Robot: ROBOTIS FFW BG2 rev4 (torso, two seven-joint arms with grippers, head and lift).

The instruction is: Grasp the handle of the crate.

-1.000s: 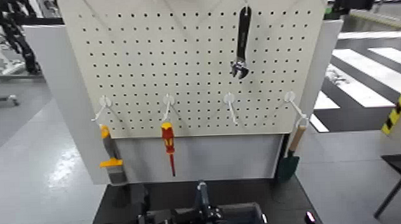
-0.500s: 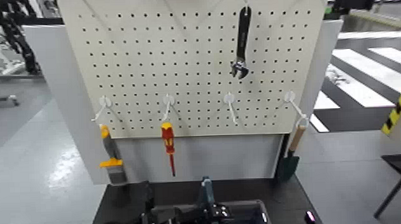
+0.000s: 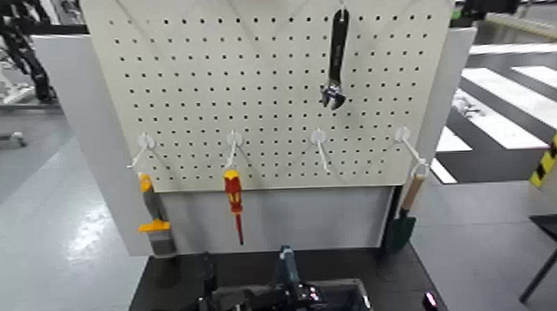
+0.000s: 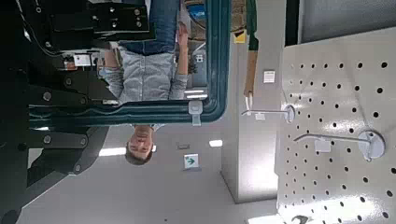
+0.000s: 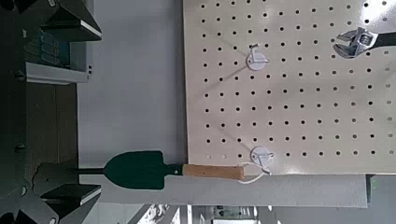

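White sign (image 4: 191, 161), green arrow, at ceiling; lettering unreadable.

The robot's arm (image 3: 274, 301) is black and angular; its wrist-side housing (image 4: 56, 93) is dark, dotted with round screws.

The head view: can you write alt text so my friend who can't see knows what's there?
A white pegboard with a black wrench hanging high; below hang a brush, screwdriver and trowel, above robot arms and a crate.
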